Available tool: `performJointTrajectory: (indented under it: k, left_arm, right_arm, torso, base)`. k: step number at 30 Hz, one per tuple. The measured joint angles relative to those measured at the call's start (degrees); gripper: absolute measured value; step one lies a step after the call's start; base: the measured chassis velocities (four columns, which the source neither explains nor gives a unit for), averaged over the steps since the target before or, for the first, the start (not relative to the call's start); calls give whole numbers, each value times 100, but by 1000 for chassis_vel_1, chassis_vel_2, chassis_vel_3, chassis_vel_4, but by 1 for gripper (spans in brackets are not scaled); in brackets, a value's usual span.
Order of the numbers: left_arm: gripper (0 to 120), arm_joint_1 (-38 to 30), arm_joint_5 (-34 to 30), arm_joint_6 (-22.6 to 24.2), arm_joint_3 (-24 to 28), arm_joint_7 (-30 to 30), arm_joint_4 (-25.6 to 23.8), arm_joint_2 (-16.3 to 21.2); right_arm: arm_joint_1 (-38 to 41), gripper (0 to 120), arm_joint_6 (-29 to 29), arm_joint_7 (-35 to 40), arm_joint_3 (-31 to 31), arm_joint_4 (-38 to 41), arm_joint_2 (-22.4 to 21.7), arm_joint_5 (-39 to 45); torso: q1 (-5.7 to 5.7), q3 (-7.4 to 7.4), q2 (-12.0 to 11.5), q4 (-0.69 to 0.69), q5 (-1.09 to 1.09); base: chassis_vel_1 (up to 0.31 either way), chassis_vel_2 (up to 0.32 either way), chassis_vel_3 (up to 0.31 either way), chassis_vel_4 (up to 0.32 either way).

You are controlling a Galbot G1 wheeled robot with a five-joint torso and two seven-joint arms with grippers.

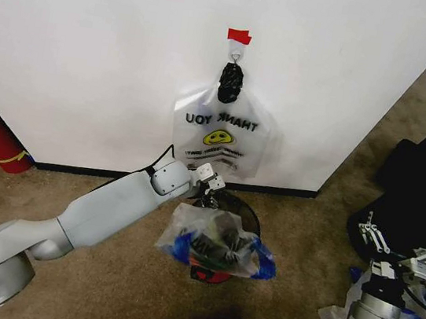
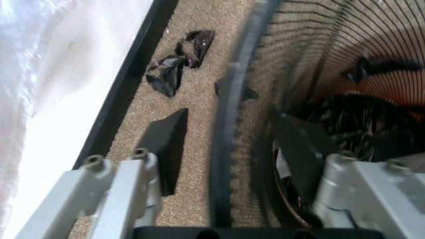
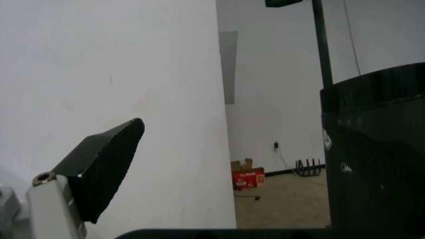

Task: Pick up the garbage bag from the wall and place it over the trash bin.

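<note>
Left gripper [image 1: 212,178]: I have it at the back rim of the trash bin [image 1: 247,209], on the wall side. In the left wrist view its jaws stand spread, one black pad [image 2: 167,144] outside the mesh over the carpet, the other inside the bin, with the rim [image 2: 226,144] running between them, pinching nothing.
Garbage bag [image 1: 214,239]: I see it draped over the front of the trash bin, crumpled, blue handle tips at both sides, away from the left gripper.
Trash bin: black wire mesh, red base, standing just in front of the wall [image 1: 94,47].
Second bag [image 1: 221,133]: hangs on the wall's hook above the trash bin, mirrored lettering, under a red tape strip [image 1: 239,35].
Right gripper [image 1: 377,234]: parked well to the right of the trash bin, near a black case [image 1: 422,197]; its fingers are open.
</note>
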Motion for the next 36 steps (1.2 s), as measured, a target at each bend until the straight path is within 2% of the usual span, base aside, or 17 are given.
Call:
performJointTrajectory:
  k: [4, 6, 7, 10, 12, 13, 14, 18, 21, 22, 25, 26, 28, 29, 32, 36]
  left_arm:
    - [31, 139, -9, 26, -23, 13, -151, 106]
    - [24, 224, -238, 62, -83, -74, -289, 184]
    - [24, 224, -238, 62, -83, -74, -289, 184]
    - [17, 391, -755, 74, -216, -424, -470, 305]
    - [14, 535, -1105, 77, -316, -799, -593, 406]
    - [11, 633, -1366, 81, -369, -1165, -672, 476]
    - [11, 633, -1366, 81, -369, -1165, -672, 476]
    - [8, 1112, -2646, 81, -751, -2758, -987, 746]
    - [3, 1552, -3669, 70, -1303, -4041, -1250, 866]
    - [3, 1552, -3669, 70, -1303, -4041, -1250, 866]
    - [0, 2027, -4840, 66, -2037, -5415, -1650, 888]
    - [0, 2257, -5422, 71, -2330, -6034, -1906, 891]
    - [0, 2617, -6042, 77, -2683, -6751, -2351, 939]
    - [0, 2617, -6042, 77, -2683, -6751, -2351, 939]
    - [0, 3113, -6527, 78, -3067, -7346, -2951, 1066]
    - [0, 3784, -6598, 6, -3431, -7666, -3482, 1018]
  right_arm:
    - [61, 100, -2, 116, -40, -89, 21, -61]
    - [58, 100, -3, 132, -70, -126, 26, -83]
    - [58, 100, -3, 132, -70, -126, 26, -83]
    - [56, 100, -3, 133, -110, -179, 36, -117]
    - [71, 100, -3, 134, -134, -213, 43, -132]
    - [82, 100, -3, 134, -150, -226, 45, -135]
    - [82, 100, -3, 134, -150, -226, 45, -135]
    - [149, 100, -4, 129, -222, -305, 48, -150]
    - [195, 100, -4, 116, -271, -377, 51, -153]
    - [195, 100, -4, 116, -271, -377, 51, -153]
    - [260, 100, -4, 100, -318, -480, 49, -162]
    - [294, 100, -4, 93, -342, -521, 45, -165]
    - [347, 100, -5, 84, -390, -580, 39, -174]
    - [347, 100, -5, 84, -390, -580, 39, -174]
    - [410, 100, -32, 77, -483, -608, 31, -193]
    - [468, 100, -67, 74, -618, -581, 48, -254]
  torso:
    - [0, -1, 0, 2, 1]
    - [-1, -1, 1, 0, 1]
    - [-1, -1, 1, 0, 1]
    - [-1, -1, 2, 0, 1]
    - [-1, -1, 2, 1, 1]
    - [-1, -2, 2, 0, 2]
    - [-1, -2, 2, 0, 2]
    - [0, 0, 1, -1, 0]
    - [0, 1, 1, -4, -8]
    - [0, 1, 1, -4, -8]
    - [1, 1, 1, 1, -2]
    - [1, 1, 0, 3, -3]
    - [1, 2, 0, 1, -3]
    - [1, 2, 0, 1, -3]
    - [0, 0, 0, -2, -1]
    - [0, 0, 0, 2, 0]
  base:
    - [0, 0, 0, 0]
    - [0, 0, 0, 0]
    - [0, 0, 0, 0]
    - [0, 0, 0, 0]
    - [0, 0, 0, 0]
    - [0, 0, 0, 0]
    - [0, 0, 0, 0]
    - [0, 0, 0, 0]
    - [0, 0, 0, 0]
    - [0, 0, 0, 0]
    - [0, 0, 0, 0]
    - [0, 0, 0, 0]
    - [0, 0, 0, 0]
    - [0, 0, 0, 0]
    - [0, 0, 0, 0]
    - [0, 0, 0, 0]
